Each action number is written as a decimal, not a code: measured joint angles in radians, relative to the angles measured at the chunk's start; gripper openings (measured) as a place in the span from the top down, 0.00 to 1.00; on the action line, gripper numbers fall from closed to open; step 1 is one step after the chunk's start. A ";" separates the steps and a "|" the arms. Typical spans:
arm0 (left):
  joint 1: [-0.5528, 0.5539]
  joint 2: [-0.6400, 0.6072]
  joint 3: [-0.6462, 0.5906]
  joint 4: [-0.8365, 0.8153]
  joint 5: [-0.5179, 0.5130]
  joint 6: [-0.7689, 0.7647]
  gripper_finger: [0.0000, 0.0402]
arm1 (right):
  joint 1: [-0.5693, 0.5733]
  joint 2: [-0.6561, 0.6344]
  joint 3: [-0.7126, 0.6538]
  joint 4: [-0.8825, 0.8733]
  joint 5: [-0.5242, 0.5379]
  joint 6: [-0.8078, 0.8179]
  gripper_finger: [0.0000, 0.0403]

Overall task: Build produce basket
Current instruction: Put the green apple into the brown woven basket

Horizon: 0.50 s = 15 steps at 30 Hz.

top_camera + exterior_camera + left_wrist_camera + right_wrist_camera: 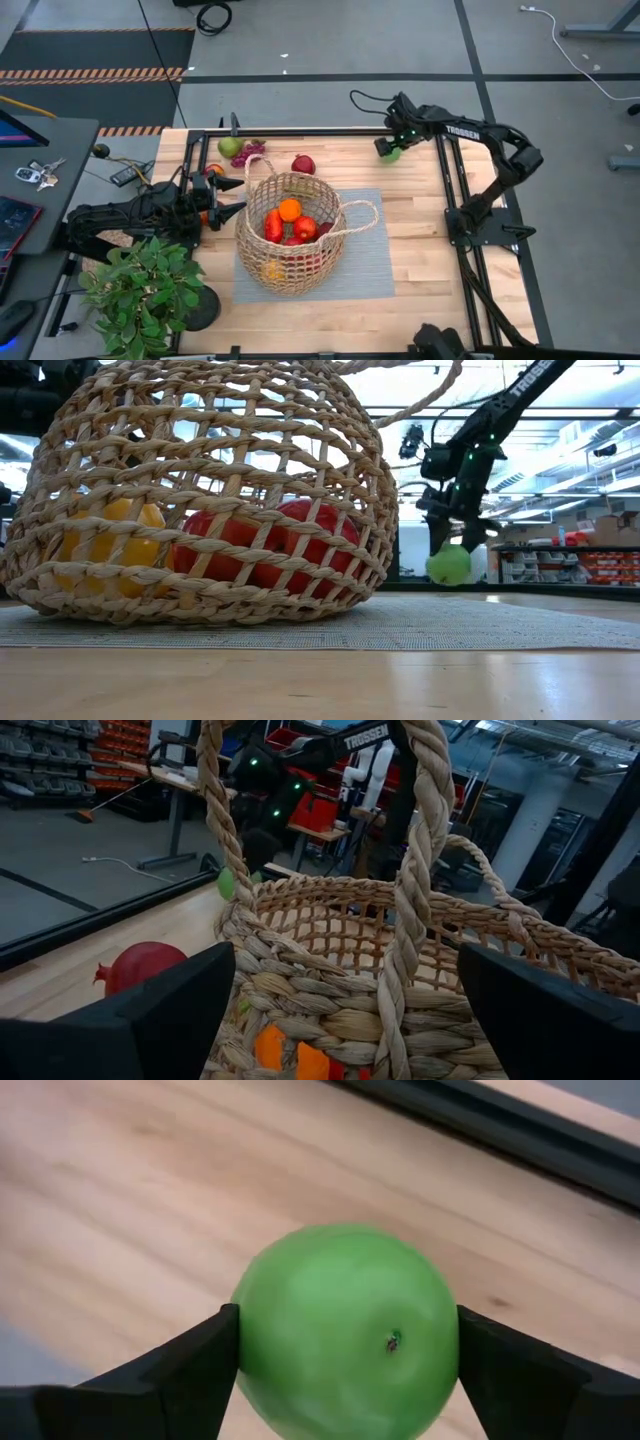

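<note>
Right gripper [340,1342] at far right corner of table [420,290], jaws pinching green apple [345,1330] on both flanks, fruit apparently just clear of wood in low view. Basket [292,262] mid-table on grey mat [370,275], already holding red, orange, yellow produce. Left gripper [232,213] waits beside basket's near handle, jaws spread wide. Advice: confirm squeeze centred on apple, lift above rim, carry over opening, avoid handle loop [355,222], release low so fruit doesn't bounce out

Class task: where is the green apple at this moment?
The green apple sits between the right gripper's fingers near the table's far edge, right of the basket in the high view.
</note>
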 joint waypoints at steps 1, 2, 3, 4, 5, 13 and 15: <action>0.000 0.000 0.000 0.000 0.000 0.000 0.03 | 0.013 -0.014 0.000 -0.002 -0.011 0.002 0.16; 0.000 0.000 0.000 0.000 0.000 0.000 0.03 | 0.026 -0.029 0.000 -0.002 -0.021 0.006 0.16; 0.000 0.000 0.000 0.000 0.000 0.000 0.03 | 0.040 -0.045 0.000 -0.002 -0.030 0.008 0.16; 0.000 0.000 0.000 0.000 0.000 0.000 0.03 | 0.053 -0.063 0.000 0.000 -0.039 0.009 0.16; 0.000 0.000 0.000 0.000 0.000 0.000 0.03 | 0.068 -0.082 0.000 0.003 -0.046 0.013 0.16; 0.000 0.000 0.000 0.000 0.000 0.000 0.03 | 0.189 -0.269 0.000 0.084 -0.070 0.081 0.16; 0.000 0.000 0.000 0.000 0.000 0.000 0.03 | 0.217 -0.319 0.000 0.106 -0.070 0.098 0.16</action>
